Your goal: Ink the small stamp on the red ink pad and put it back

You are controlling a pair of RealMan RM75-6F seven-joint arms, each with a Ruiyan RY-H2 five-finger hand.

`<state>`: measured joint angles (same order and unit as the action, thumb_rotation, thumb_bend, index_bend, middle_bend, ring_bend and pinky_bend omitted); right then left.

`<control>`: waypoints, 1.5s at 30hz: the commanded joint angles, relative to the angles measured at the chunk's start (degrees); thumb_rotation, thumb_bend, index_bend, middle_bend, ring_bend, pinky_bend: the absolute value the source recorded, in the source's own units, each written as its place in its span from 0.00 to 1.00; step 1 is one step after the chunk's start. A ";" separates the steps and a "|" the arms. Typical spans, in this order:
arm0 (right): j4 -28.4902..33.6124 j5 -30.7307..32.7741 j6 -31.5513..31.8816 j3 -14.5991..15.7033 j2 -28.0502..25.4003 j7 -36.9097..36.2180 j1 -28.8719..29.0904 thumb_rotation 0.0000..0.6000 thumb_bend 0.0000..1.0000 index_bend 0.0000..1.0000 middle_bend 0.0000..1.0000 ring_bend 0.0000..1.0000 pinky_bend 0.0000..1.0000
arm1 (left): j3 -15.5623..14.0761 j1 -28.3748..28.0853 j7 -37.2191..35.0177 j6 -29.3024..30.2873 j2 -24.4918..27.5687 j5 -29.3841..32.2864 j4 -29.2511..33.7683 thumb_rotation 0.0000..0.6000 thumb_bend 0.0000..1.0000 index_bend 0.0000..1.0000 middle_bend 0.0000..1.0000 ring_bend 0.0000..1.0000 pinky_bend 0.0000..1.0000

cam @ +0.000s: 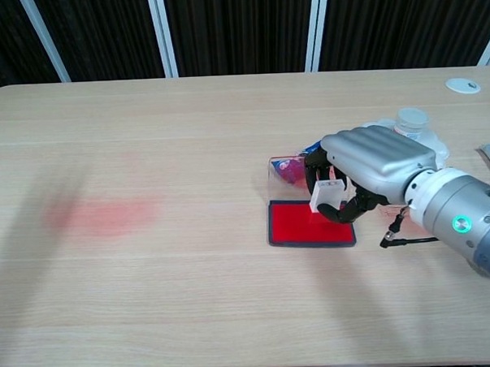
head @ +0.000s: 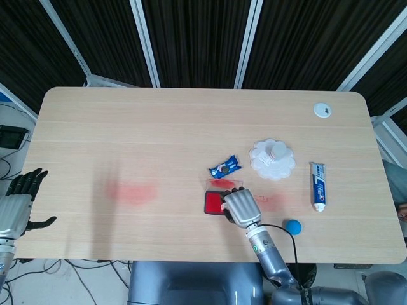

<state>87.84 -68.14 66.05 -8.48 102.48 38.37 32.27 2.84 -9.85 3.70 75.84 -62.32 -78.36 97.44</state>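
I have the right robot hand [cam: 366,166] over the red ink pad [cam: 300,225], its fingers curled around the small stamp [cam: 327,194], which I can see in the chest view as a white block held just above the right part of the red surface of the pad; whether its face touches the ink I cannot tell. In the head view the hand covers the right half of the pad [head: 213,202] and hides the stamp. The pad's clear lid [cam: 287,169] stands raised at the far edge of the pad, just behind my fingers, with red smears on it. Behind that lid lies a blue snack packet [head: 224,168], close to the pad's far side. To the right of it sits a white flower-shaped dish [head: 272,158] with a small white round container on it, partly hidden behind the hand in the chest view. Further right a toothpaste tube [head: 318,185] lies on the surface [head: 159,127], and a blue ball [head: 292,226] rests near the front edge, just beside the right forearm. A faint red stain [head: 132,192] marks the wood well to the left. The left robot hand [head: 18,206] hangs off the left edge, fingers apart, holding nothing.
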 commanded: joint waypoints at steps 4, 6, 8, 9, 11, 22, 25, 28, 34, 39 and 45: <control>-3.62 2.13 -0.61 -1.41 3.09 0.95 1.35 1.00 0.55 0.75 0.61 0.51 0.51 | 0.07 -0.10 -0.54 -0.34 0.24 0.27 0.18 1.00 0.00 0.00 0.00 0.00 0.00; -4.49 2.57 -0.68 -1.63 3.79 0.98 1.57 1.00 0.55 0.75 0.61 0.51 0.51 | 0.11 -0.15 -0.68 -0.47 0.32 0.37 0.25 1.00 0.00 0.00 0.00 0.00 0.00; -5.31 3.08 -0.77 -1.93 4.52 0.41 1.71 1.00 0.55 0.75 0.62 0.51 0.51 | 0.13 -0.20 -0.84 -0.63 0.38 0.50 0.32 1.00 0.00 0.00 0.00 0.00 0.00; -5.75 3.26 -0.77 -2.06 4.92 -0.01 1.72 1.00 0.55 0.75 0.62 0.51 0.51 | 0.12 -0.22 -0.86 -0.73 0.42 0.56 0.34 1.00 0.00 0.00 0.00 0.00 0.00; -6.80 3.31 -0.74 -2.21 5.74 -0.76 1.83 1.00 0.55 0.75 0.62 0.51 0.51 | 0.12 -0.27 -0.97 -0.85 0.48 0.61 0.43 1.00 0.00 0.00 0.00 0.00 0.00; -11.46 1.88 -0.52 -2.48 9.37 -4.31 2.61 1.00 0.55 0.75 0.62 0.51 0.51 | 0.15 -0.37 -1.27 -1.10 0.64 0.85 0.69 1.00 0.00 0.00 0.00 0.00 0.00; -13.13 1.09 -0.43 -2.44 10.21 -5.30 2.86 1.00 0.56 0.75 0.62 0.51 0.51 | 0.19 -0.37 -1.37 -1.09 0.67 0.91 0.73 1.00 0.00 0.00 0.00 0.00 0.00; -14.47 0.84 -0.47 -2.43 10.85 -5.89 2.93 1.00 0.56 0.76 0.62 0.51 0.51 | 0.21 -0.39 -1.55 -1.15 0.71 0.97 0.77 1.00 0.00 0.00 0.00 0.00 0.00; -16.14 1.33 -0.79 -2.47 11.48 -5.75 2.84 1.00 0.56 0.76 0.62 0.51 0.51 | 0.16 -0.43 -1.79 -1.27 0.80 0.95 0.80 1.00 0.00 0.00 0.00 0.00 0.00; -17.42 1.67 -1.03 -2.38 11.87 -5.82 2.62 1.00 0.56 0.76 0.62 0.51 0.51 | 0.13 -0.47 -1.97 -1.39 0.89 0.95 0.83 1.00 0.00 0.00 0.00 0.00 0.00; -18.33 1.68 -1.31 -1.95 12.33 -6.25 2.27 1.00 0.56 0.76 0.62 0.51 0.51 | 0.10 -0.49 -1.94 -1.42 0.87 0.98 0.83 1.00 0.00 0.00 0.00 0.00 0.00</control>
<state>69.54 -66.44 64.77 -10.47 114.77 32.14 34.56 2.94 -10.33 1.75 74.42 -61.45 -77.38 98.26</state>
